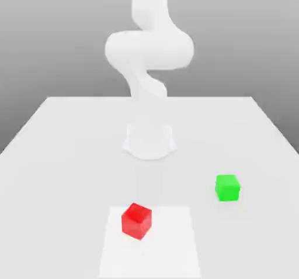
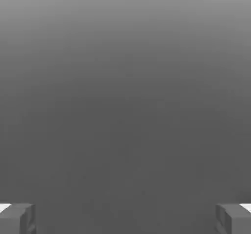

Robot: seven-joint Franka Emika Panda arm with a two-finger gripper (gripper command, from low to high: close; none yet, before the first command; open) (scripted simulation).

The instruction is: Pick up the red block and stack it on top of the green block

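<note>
The red block (image 1: 136,220) is a small glossy cube standing on the white table near its front edge, turned slightly so one corner faces forward. The green block (image 1: 227,188) stands on the table toward the exterior view's right and a little farther back, well apart from the red one. In the hand view my gripper (image 2: 125,219) is open: its two grey fingertips (image 2: 17,219) stand far apart with nothing between them, against a plain grey background. Neither block is touched.
The white arm (image 1: 149,50) rises from its round base (image 1: 149,140) at the middle of the table (image 1: 58,155), behind both blocks. A paler square patch (image 1: 169,248) marks the tabletop under the red block.
</note>
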